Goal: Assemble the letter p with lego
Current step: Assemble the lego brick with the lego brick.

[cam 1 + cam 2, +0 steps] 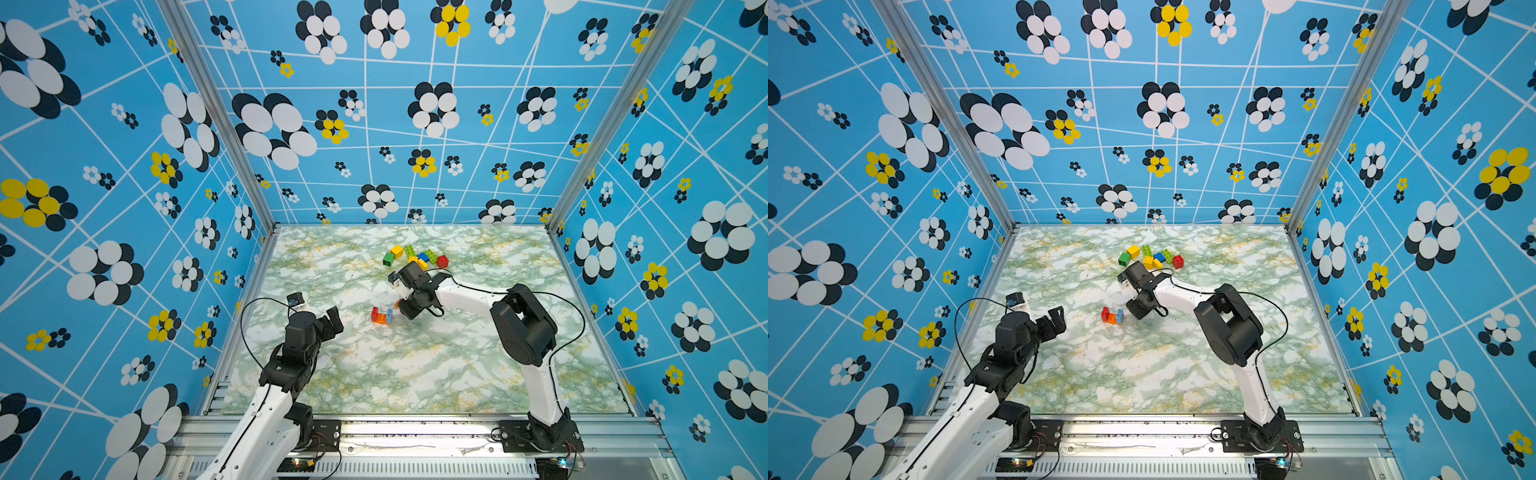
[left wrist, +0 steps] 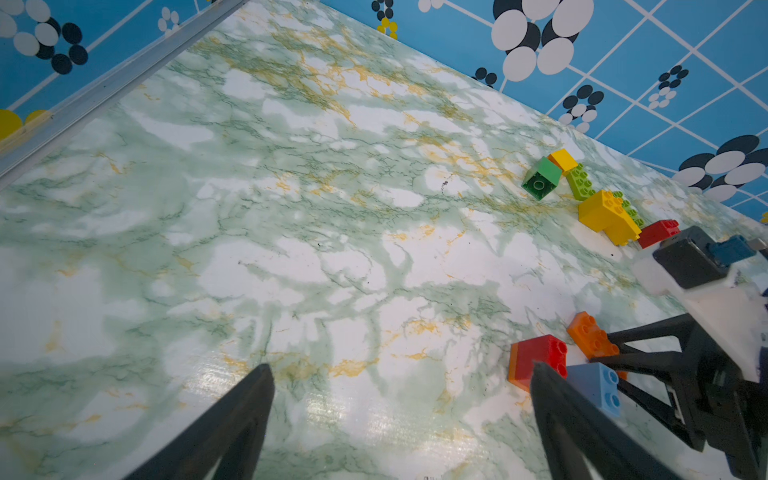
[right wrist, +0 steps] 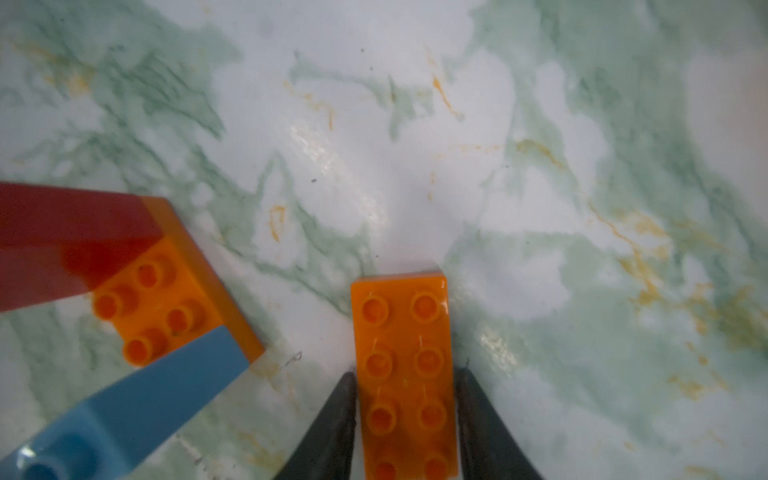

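The right gripper (image 3: 405, 399) has its two dark fingers (image 3: 332, 432) pressed against the long sides of an oblong orange brick (image 3: 405, 353), studs up, so it reads as clamped on that brick. Whether the brick rests on the marbled table (image 3: 582, 208) or hangs just above it I cannot tell. Just beside the gripper, toward the other arm, sits the started build (image 1: 382, 315): an orange base (image 3: 166, 299) with a red brick (image 3: 62, 241) on one end and a light blue brick (image 3: 137, 399) on the other, four studs bare between them.

The left gripper (image 2: 401, 380) hovers apart from everything, jaws spread wide with nothing between them; the build lies well clear of its fingertips. The loose pile (image 1: 417, 255) of green, yellow, lime, blue and red bricks lies beyond the right gripper, further from the robot's base.

Risks, as I judge them:
- The grip sits at one end of the long brick, so pressing it onto studs could make it pivot or slip between the fingers
- The build is unheld; a sideways nudge from the carried brick could slide or tip it instead of seating
- The blue and red uprights leave a narrow gap; a skewed approach could catch on either and knock it off
- The left fingertip is well clear of the red brick but may bump it if that arm moves in to brace
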You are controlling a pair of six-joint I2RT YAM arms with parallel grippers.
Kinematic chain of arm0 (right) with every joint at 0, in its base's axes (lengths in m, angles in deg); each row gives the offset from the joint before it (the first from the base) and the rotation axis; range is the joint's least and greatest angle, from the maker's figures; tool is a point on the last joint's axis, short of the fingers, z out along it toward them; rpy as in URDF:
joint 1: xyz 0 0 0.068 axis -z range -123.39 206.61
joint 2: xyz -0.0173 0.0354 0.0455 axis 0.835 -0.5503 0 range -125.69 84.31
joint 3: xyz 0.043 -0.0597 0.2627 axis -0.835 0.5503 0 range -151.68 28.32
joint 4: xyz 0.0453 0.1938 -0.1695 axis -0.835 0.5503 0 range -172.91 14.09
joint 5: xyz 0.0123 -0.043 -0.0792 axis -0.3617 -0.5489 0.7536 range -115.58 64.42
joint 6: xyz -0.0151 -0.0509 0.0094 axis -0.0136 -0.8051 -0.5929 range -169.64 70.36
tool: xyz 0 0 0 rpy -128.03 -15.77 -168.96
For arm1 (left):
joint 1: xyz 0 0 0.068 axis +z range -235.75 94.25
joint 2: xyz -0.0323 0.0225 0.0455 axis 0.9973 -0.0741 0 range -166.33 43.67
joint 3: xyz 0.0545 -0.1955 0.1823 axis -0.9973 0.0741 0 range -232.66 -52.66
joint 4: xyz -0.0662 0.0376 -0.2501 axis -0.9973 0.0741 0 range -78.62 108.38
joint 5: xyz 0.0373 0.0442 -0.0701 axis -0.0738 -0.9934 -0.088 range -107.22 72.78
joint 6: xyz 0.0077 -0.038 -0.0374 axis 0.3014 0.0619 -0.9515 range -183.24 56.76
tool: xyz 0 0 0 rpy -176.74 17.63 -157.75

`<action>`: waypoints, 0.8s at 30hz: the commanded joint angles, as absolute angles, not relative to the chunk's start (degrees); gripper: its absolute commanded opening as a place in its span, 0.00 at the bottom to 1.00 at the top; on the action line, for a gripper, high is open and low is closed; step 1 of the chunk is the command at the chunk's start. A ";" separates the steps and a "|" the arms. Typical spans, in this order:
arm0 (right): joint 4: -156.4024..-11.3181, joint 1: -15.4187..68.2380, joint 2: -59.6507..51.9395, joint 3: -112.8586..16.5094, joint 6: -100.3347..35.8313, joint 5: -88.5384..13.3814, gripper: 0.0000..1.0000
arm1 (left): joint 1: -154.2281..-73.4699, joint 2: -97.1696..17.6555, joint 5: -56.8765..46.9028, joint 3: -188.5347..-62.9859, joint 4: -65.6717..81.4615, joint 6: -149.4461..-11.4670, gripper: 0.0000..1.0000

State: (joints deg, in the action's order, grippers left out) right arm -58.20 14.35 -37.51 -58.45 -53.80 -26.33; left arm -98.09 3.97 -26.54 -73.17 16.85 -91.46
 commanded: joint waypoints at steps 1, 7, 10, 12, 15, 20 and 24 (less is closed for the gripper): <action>-53.87 13.98 -39.79 -59.70 -54.95 -27.09 0.31 | -97.61 3.47 -23.75 -72.52 14.42 -90.32 0.98; -55.67 13.81 -34.66 -57.12 -56.40 -28.40 0.19 | -97.60 1.20 -19.64 -72.77 12.23 -90.11 0.99; -56.15 13.81 -31.37 -56.07 -57.96 -29.12 0.17 | -97.53 -0.37 -18.77 -73.39 12.26 -90.16 0.99; -55.52 13.82 -29.57 -55.89 -59.00 -30.26 0.16 | -97.48 -1.04 -18.17 -73.57 12.03 -90.17 0.99; -55.32 13.81 -26.55 -54.95 -60.80 -31.16 0.16 | -97.44 -3.60 -15.28 -73.94 10.71 -90.04 1.00; -53.54 13.64 -22.19 -54.33 -66.01 -36.69 0.16 | -97.25 -10.98 -10.03 -76.48 9.83 -90.15 0.99; -49.79 12.59 -22.13 -56.61 -70.42 -41.82 0.16 | -96.59 -15.20 -7.12 -77.59 9.28 -90.92 0.99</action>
State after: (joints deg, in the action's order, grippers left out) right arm -54.55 13.74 -21.82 -55.23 -65.80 -36.15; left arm -97.43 -13.69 -10.84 -75.53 10.89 -91.05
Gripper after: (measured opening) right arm 0.306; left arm 0.995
